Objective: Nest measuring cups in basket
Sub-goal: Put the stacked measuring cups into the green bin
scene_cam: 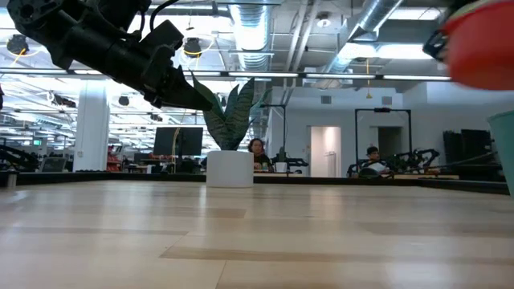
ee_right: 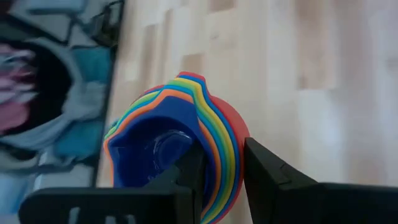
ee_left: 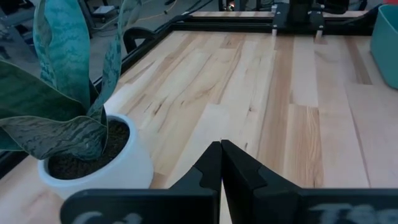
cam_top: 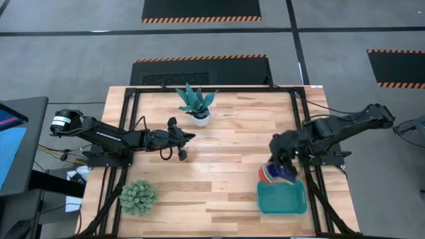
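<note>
The right end effector [ee_right: 222,167] pinches the wall of the nested measuring cups [ee_right: 177,134], held just above the basket's [cam_top: 282,199] far edge at the worktop's [cam_top: 219,166] right. Light, stiff, slick plastic; the rim grip suits. No writing legible. The left end effector [ee_left: 221,163] is clenched, empty, mid-worktop.

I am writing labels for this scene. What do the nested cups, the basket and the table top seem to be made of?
The nested measuring cups, gripped by the right gripper: probably plastic, going by thin rims in bright solid colours with a slight sheen. The basket: likely plastic too, one even teal, rounded corners. The table: wood, pale joined planks with visible grain, smooth finish.
</note>
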`<state>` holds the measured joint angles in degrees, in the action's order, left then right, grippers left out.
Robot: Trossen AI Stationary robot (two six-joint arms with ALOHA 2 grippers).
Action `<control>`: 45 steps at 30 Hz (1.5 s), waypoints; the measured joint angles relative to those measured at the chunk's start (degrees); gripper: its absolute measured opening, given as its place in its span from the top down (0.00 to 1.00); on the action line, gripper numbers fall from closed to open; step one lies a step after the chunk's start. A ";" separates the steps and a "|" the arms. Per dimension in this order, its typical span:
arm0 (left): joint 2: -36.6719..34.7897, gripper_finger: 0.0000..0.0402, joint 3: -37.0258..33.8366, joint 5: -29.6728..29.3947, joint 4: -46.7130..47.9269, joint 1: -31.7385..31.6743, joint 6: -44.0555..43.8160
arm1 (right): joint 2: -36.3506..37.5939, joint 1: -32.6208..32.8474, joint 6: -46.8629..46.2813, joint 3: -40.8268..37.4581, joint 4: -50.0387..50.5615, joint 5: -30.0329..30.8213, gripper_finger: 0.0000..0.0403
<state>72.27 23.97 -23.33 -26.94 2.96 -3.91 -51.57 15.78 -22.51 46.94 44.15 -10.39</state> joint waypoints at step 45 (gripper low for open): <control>-0.02 1.00 0.02 2.64 -0.62 0.44 -0.44 | -23.77 23.21 -18.01 0.02 -7.66 5.71 0.60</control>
<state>72.25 23.99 -20.69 -27.56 3.40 -4.35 -75.34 38.99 -40.52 46.96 36.49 -4.68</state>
